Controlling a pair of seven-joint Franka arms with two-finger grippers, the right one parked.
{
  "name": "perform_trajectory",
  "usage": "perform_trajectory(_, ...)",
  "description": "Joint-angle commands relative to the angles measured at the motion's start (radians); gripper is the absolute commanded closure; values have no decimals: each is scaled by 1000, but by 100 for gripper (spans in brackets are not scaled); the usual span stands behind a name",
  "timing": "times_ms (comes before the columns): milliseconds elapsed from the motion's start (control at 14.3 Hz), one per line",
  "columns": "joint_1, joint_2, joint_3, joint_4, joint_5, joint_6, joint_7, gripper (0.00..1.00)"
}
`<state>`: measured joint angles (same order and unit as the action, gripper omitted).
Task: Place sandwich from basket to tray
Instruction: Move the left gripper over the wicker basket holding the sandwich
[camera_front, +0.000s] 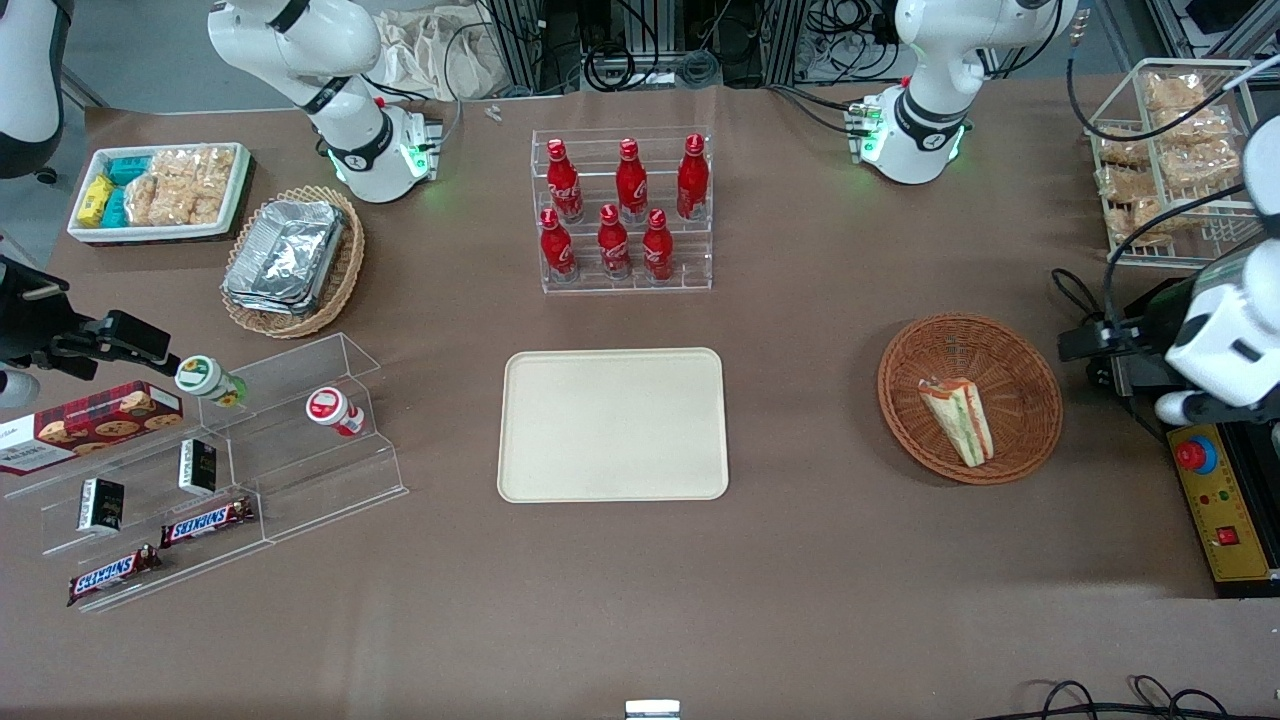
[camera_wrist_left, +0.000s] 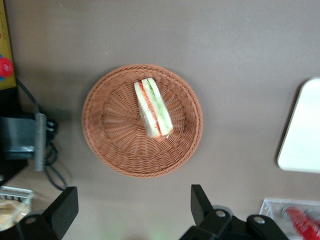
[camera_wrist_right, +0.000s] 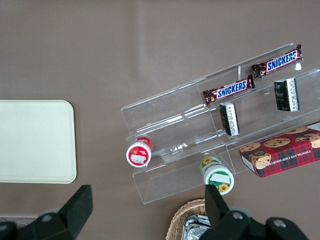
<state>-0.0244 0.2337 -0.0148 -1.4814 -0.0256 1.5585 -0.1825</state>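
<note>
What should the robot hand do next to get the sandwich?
Probably move over the sandwich and lower onto it. The gripper is open and apart from the basket, nothing held, while the tray waits bare.

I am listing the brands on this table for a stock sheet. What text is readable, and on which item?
"SNICKERS": two candy bars on the clear shelf.
Red bottles' white script, cookie box, small dark boxes: too small to read.
The sandwich, basket, tray and gripper show no text.
</note>
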Motion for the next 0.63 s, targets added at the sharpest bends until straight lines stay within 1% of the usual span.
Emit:
perform_trajectory(0, -19, -23, 9, -127, -7, 125, -161, 0)
perform_trajectory(140, -20, -33, 9, -233, -7, 236, -274, 0)
perform_trajectory(279, -22, -19, 7, -307, 3, 314, -395, 0)
perform_trajectory(419, -37, -13, 9, -405, 6, 456, -417, 0)
perform_trajectory(558, -39, -11, 9, -489, 6, 561, -419, 0)
